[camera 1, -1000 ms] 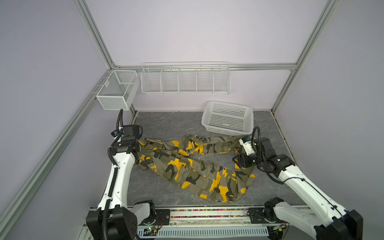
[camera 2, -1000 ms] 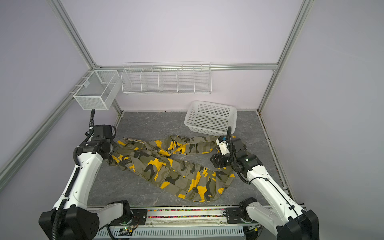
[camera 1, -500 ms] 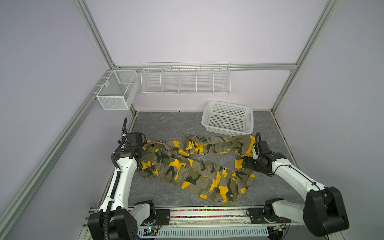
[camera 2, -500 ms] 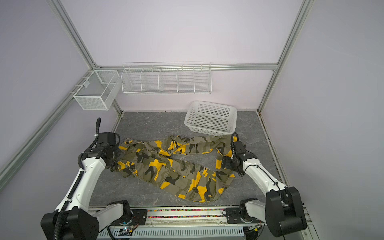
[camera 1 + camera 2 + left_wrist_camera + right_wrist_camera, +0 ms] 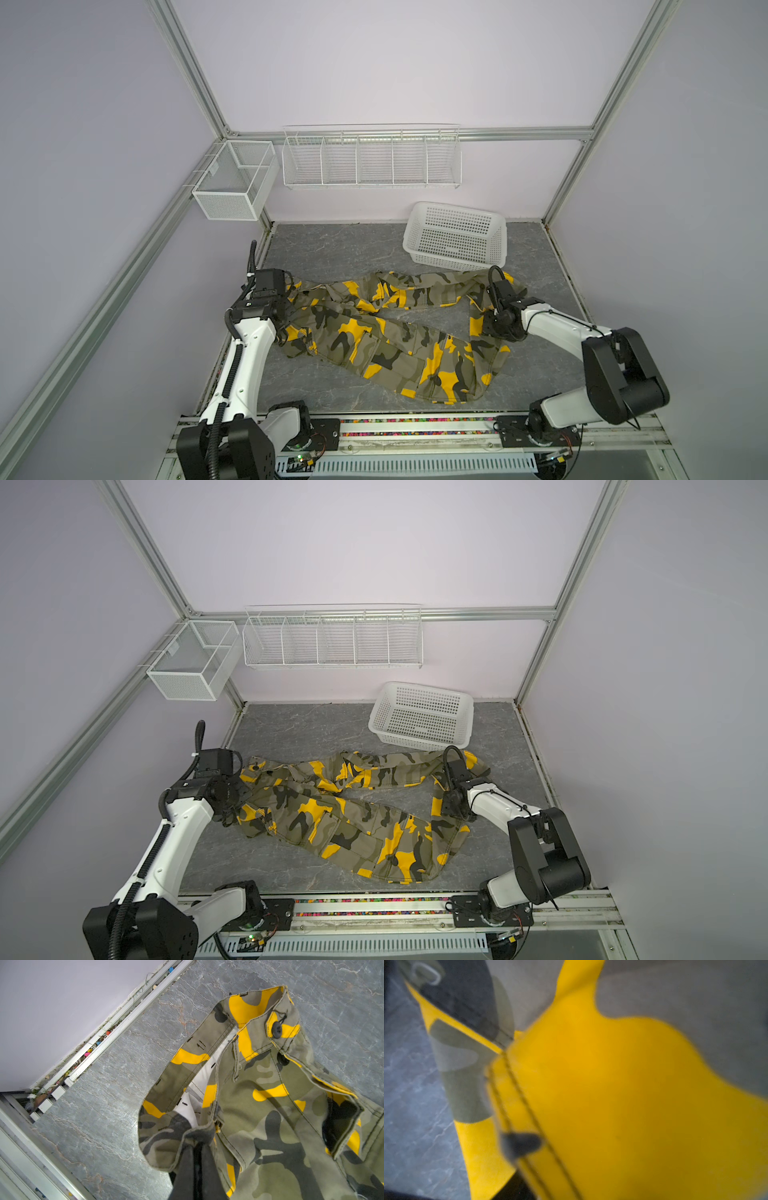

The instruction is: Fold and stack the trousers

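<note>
The camouflage trousers [image 5: 374,340] [image 5: 332,816] lie spread across the grey table, waist at the left, legs running right. My left gripper [image 5: 286,328] [image 5: 232,812] is at the waist. In the left wrist view it [image 5: 198,1145] is shut on a fold of the waistband of the trousers [image 5: 270,1105], lifting it a little. My right gripper [image 5: 484,328] [image 5: 446,806] is pressed low onto the far leg at the right. In the right wrist view, blurred yellow cloth of the trousers [image 5: 612,1095] fills the picture. Only one dark fingertip [image 5: 519,1144] shows, so the jaws' state is hidden.
A white plastic basket [image 5: 453,259] [image 5: 419,735] stands at the back right, just beyond the trousers. A wire rack [image 5: 370,160] hangs on the back wall and a mesh box [image 5: 232,183] at the left corner. A metal rail [image 5: 415,432] runs along the table's front edge.
My right arm has folded and its gripper has come down onto the trouser leg at the right. My left gripper has shifted slightly nearer and rightward, still holding the waistband.
</note>
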You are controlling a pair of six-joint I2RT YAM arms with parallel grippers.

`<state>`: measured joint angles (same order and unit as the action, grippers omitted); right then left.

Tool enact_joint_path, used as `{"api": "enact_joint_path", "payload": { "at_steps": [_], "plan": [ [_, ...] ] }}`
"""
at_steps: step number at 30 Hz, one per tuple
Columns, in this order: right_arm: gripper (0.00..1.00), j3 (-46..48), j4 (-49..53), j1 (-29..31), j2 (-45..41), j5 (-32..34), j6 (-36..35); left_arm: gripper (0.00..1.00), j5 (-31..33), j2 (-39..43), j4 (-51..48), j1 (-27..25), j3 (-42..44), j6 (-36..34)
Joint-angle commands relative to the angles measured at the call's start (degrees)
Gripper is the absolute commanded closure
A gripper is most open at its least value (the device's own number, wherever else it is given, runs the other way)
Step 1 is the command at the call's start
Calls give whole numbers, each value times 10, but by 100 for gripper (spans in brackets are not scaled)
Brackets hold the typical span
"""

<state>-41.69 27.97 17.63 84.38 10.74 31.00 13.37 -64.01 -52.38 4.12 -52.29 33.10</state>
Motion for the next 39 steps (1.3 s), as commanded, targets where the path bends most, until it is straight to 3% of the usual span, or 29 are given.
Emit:
{"api": "enact_joint_path", "payload": {
  "at_steps": [1,5,7,12,16,24,31,35,39],
  "plan": [
    [71,18,7,-4,3,7,28,100,-11,8,-6,3,8,-6],
    [88,7,12,-26,-35,20,8,100,-21,8,-10,3,4,-15],
    [91,-6,28,-48,-58,30,-14,100,-29,8,-19,3,-6,-20],
    [91,-92,80,-122,-115,56,-123,100,-34,18,-59,2,-71,-42],
    [91,-181,100,-184,-112,39,-193,100,-43,25,-75,3,-143,-58],
    [90,-385,140,-269,-45,0,-248,100,2,-33,-94,3,-318,-86],
    [88,-528,182,-311,26,-52,-242,100,-19,-110,-87,3,-426,-88],
    [88,-503,208,-338,5,-61,-198,100,5,-120,-109,3,-444,-96],
    [88,-348,198,-358,-76,-75,-120,100,-1,-78,-98,3,-342,-77]
  ]
}}
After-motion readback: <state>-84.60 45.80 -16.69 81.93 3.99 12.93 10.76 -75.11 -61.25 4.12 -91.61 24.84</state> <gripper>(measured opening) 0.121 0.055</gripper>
